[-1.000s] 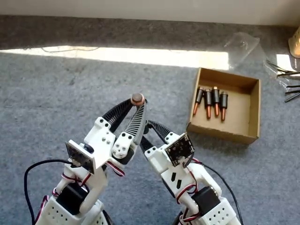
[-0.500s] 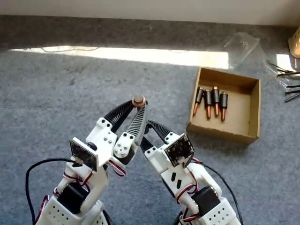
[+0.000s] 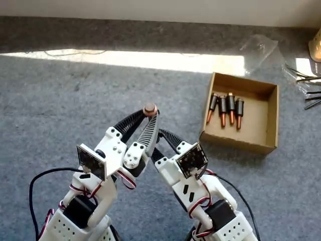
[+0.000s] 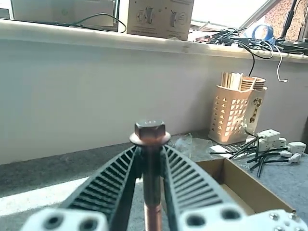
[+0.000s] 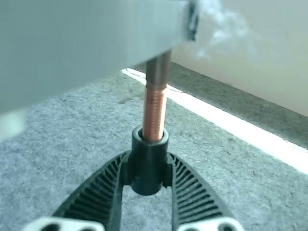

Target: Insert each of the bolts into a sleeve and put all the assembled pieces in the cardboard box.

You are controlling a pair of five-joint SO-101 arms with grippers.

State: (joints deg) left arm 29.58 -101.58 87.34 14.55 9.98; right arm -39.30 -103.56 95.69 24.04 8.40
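The left pincer [image 4: 151, 156] is closed on a bolt [image 4: 150, 131], gripping the shank just under the flanged hex head, with the bolt upright and head up. Below it, the right pincer [image 5: 148, 166] clamps a black sleeve [image 5: 149, 149] from both sides, its open end facing up. The bolt's copper-coloured threaded end stands in that opening, just entered, with most of the thread bare above the rim.

From the high view, the two arms meet near the middle of the grey, carpet-like tabletop [image 3: 60, 95], the left arm's fingers rising over the right arm's.

Off to the right sits the cardboard box [image 3: 271, 118], open at the top, well apart from the pincers. Four assembled pieces [image 3: 224, 110] lie in it side by side, black sleeves toward the far wall and copper ends toward the near one.

Beyond the box lies a clear plastic bag [image 3: 258, 46]. The left wrist view also shows a perforated basket [image 4: 236, 113] against the wall, with white power strips [image 4: 276, 139] and cables beside it.
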